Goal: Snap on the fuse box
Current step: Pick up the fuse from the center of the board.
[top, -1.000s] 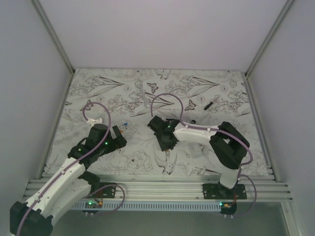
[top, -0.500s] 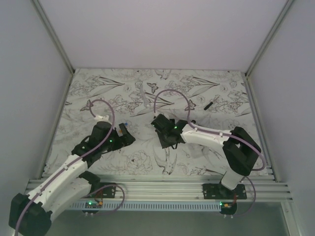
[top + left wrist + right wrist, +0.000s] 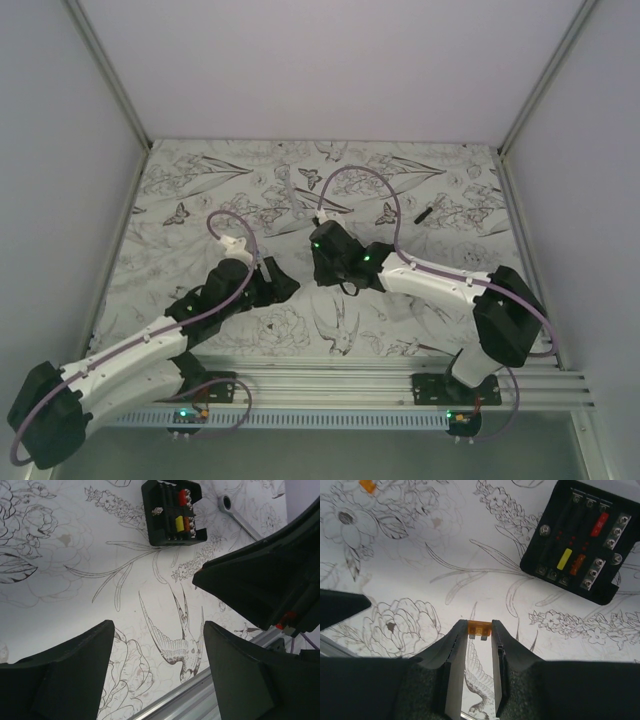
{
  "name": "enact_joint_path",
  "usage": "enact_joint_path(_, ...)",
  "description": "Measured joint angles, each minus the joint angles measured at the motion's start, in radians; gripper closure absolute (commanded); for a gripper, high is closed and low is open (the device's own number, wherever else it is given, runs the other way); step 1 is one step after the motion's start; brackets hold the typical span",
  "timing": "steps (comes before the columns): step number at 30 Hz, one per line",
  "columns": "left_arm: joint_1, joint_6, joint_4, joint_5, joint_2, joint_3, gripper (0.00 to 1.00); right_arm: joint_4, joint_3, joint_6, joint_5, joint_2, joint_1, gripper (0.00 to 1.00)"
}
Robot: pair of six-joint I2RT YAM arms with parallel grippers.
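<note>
Right wrist view: right gripper pinches a small orange fuse btwn its fingertips, jaws narrow, prongs toward cam. The fuse box sits flat on the floral mat at upper right of frame, apart from the held fuse. Red, yellow & orange fuses show in its slots, w/ screw terminals along the edges. A loose orange piece lies on the mat at top left.

Left wrist view: left gripper has jaws wide, nothing btwn them, over bare mat. Box is at top centre, wrench near its right side, not touching.

Top view: both grippers low over mid-mat, near each other; box can't be made out here. A black stick lies farther back on the right, well apart.
</note>
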Motion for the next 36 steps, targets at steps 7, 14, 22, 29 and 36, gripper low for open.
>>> enact_joint_path(7, -0.051, 0.029, 0.112, -0.058, -0.026, -0.030, 0.59, 0.050, 0.000, 0.031, -0.013, -0.019, 0.000, 0.72)
enact_joint_path(14, -0.070, 0.094, 0.209, -0.069, -0.018, -0.050, 0.66, 0.097, 0.003, 0.059, -0.042, -0.051, 0.000, 0.71)
enact_joint_path(22, -0.090, 0.141, 0.295, -0.068, 0.026, -0.050, 0.67, 0.127, 0.005, 0.095, -0.078, -0.052, 0.000, 0.71)
enact_joint_path(29, -0.098, 0.147, 0.340, -0.070, 0.043, -0.050, 0.71, 0.161, 0.005, 0.138, -0.097, -0.069, 0.000, 0.71)
enact_joint_path(36, -0.102, 0.153, 0.364, -0.075, 0.043, -0.056, 0.74, 0.196, 0.005, 0.182, -0.117, -0.075, 0.000, 0.72)
